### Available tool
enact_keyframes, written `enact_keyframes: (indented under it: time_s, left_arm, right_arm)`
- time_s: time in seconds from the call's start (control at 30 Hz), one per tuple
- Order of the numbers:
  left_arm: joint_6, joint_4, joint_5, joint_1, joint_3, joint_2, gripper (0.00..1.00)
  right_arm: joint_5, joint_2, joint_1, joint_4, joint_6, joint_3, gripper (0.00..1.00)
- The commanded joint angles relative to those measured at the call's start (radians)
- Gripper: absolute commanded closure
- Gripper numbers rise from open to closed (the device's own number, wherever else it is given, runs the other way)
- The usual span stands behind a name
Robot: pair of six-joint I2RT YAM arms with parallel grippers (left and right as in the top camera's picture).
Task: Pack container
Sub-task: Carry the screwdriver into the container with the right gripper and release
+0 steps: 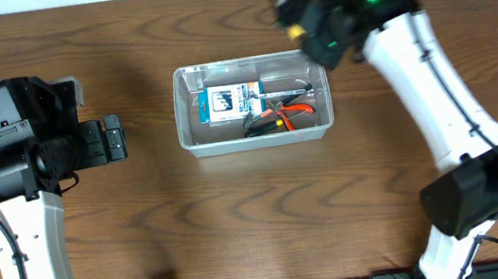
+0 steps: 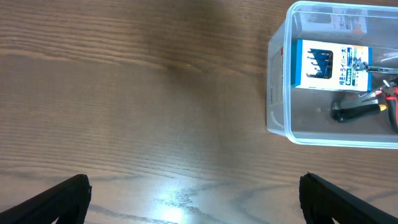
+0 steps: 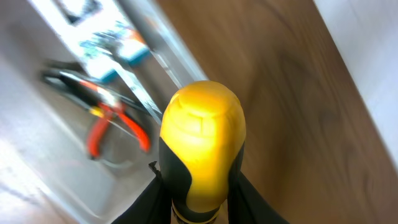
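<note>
Rounded glossy yellow-and-black handle (image 3: 200, 143) in tight right jaws near clear plastic container (image 1: 231, 145); left jaws wide, empty.

Overhead looks bright and even to me, with faint shadows on the table (image 1: 145, 219); the right arm (image 1: 430, 98) blurs at its one-o'clock end. On the left wrist feed, I see glare whitening the wood at six o'clock. On the right wrist feed, the handle (image 3: 202, 149) is fairly sharp, the container (image 3: 43, 168) behind it is blurred, and the two-o'clock corner is washed out white.
</note>
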State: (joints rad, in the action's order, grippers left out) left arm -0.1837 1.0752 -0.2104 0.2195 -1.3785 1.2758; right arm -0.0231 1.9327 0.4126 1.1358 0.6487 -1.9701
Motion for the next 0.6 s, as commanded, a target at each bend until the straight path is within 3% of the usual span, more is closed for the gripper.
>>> enact_keyframes:
  time_s: [0.0, 0.2, 0.57]
  left_arm:
    - [0.002, 0.005, 0.001, -0.002, 0.0, 0.006, 0.02]
    - [0.002, 0.005, 0.001, -0.002, 0.0, 0.006, 0.02]
    - [0.002, 0.005, 0.001, -0.002, 0.0, 0.006, 0.02]
  right_arm:
    - [-0.004, 0.018, 0.093, -0.014, 0.136, -0.018, 0.99]
    - [-0.008, 0.107, 0.192, -0.018, 0.314, -0.018, 0.99]
    - [-0.06, 0.292, 0.188, 0.014, 0.317, -0.018, 0.98]
